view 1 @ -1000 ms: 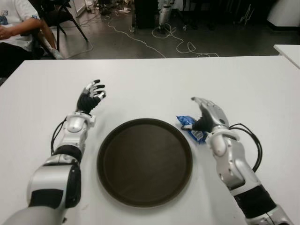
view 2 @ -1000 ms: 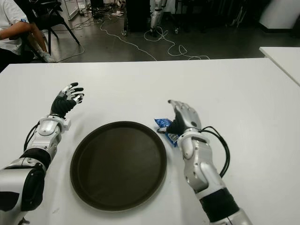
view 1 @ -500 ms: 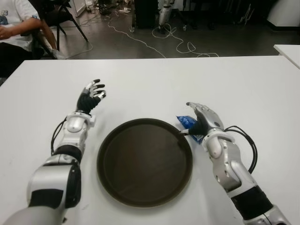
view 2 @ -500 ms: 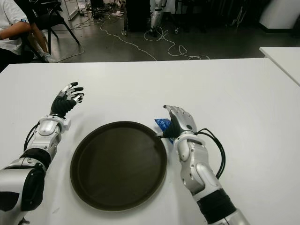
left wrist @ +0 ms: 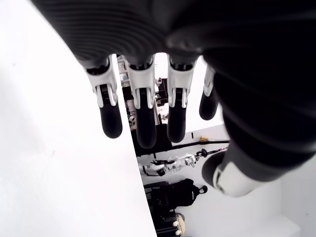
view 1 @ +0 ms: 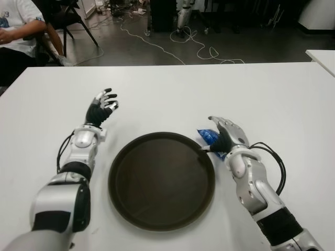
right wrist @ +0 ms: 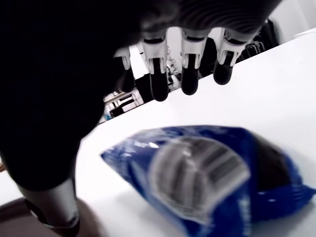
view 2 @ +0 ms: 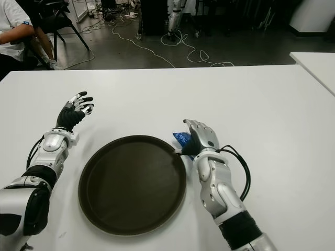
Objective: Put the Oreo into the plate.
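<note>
Left eye view: the Oreo (view 1: 210,138) is a small blue foil packet lying on the white table (view 1: 172,94), just beside the rim of the round dark plate (view 1: 120,157) at about its 2 o'clock. The right hand (view 1: 226,137) arches over the packet and covers most of it, the thumb reaching down to the plate's rim. The left hand (view 1: 101,109) shows at the plate's 10 o'clock, apart from it, fingers spread and holding nothing. Bare table runs wide from 11 to 1 o'clock; the far edge meets a dark floor strewn with cables (view 1: 172,44), and a seated person (view 1: 15,31) shows at the upper left corner.

Right eye view: the same layout, with the packet's blue corner (view 2: 181,138) peeking out at the hand's 9 o'clock side.

Left wrist view: four straight fingers (left wrist: 143,118) and the thumb are spread above bare table, nothing between them.

Right wrist view: only here does the packet's face show, blue with a pale barcode panel (right wrist: 197,170), flat on the table. The fingers (right wrist: 185,64) hang extended above it, not closed on it, and the thumb tip sits near the plate's dark edge (right wrist: 19,219).
</note>
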{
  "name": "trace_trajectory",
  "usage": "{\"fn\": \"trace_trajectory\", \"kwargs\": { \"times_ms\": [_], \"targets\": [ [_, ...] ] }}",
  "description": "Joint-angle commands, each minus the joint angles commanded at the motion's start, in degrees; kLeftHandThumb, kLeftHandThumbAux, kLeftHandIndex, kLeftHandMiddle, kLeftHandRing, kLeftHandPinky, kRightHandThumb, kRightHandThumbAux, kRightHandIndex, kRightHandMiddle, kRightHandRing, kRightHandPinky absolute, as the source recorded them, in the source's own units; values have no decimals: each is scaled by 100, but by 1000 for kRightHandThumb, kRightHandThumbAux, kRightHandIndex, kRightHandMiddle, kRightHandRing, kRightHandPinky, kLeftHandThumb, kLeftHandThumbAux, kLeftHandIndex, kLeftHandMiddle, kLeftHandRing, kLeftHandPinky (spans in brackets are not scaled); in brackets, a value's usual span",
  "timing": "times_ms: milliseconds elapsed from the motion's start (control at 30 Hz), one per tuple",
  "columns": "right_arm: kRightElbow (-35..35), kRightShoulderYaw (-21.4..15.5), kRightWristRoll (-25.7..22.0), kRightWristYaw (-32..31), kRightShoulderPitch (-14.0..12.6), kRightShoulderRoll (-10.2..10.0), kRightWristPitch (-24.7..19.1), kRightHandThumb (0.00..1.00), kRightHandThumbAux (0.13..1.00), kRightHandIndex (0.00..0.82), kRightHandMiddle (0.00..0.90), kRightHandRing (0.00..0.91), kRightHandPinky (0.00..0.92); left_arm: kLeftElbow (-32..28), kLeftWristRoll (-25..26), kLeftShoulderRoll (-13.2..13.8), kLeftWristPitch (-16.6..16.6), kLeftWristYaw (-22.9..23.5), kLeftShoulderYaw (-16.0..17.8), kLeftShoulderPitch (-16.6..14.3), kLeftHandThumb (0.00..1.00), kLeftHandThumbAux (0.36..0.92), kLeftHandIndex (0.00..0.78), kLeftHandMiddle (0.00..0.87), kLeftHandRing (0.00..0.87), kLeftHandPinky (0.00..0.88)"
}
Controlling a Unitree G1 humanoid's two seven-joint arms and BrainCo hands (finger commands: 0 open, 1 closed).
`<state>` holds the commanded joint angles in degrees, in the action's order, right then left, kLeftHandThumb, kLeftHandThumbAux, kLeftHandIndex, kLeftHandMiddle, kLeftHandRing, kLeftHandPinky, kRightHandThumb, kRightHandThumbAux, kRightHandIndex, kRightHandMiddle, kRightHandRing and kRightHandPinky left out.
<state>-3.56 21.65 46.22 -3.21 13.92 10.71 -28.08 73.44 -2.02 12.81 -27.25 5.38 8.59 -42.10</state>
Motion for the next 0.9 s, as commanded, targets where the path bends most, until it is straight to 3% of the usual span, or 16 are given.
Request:
{"fn": "trace_trajectory", "kwargs": {
  "times_ms": [600, 900],
  "targets": [
    [-55, -92, -1, 94, 82, 106, -11, 0, 774, 94, 108, 98, 70, -1, -15, 15, 2, 4, -8, -1, 170, 691, 134, 221, 220, 233],
    [-112, -277, -154, 291, 64, 150, 247, 0, 796, 98, 102, 99, 83, 12, -12, 12, 23, -31, 1, -1, 156, 695, 129, 215, 210, 222]
  ]
}}
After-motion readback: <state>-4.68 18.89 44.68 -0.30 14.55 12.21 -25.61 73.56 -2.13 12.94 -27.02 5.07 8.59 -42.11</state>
